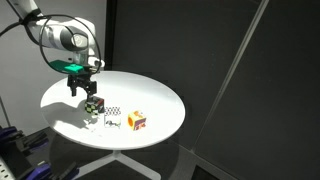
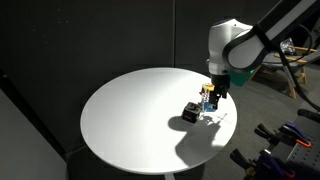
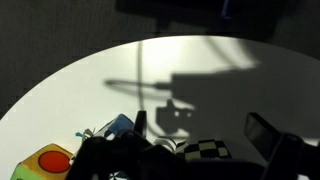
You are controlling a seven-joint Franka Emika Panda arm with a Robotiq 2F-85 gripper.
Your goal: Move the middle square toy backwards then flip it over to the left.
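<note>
On the round table (image 1: 150,90), middle square toy (image 1: 112,121) just beside released hand (image 1: 82,93), untouched

On one tabletop (image 1: 150,92) three are counted: one dark green cube (image 1: 92,106), one light blue cube (image 1: 112,121), one orange cube (image 1: 137,121).

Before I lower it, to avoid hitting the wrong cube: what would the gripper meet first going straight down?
Probably the bare table top, right under the gripper; depth is unclear.
</note>
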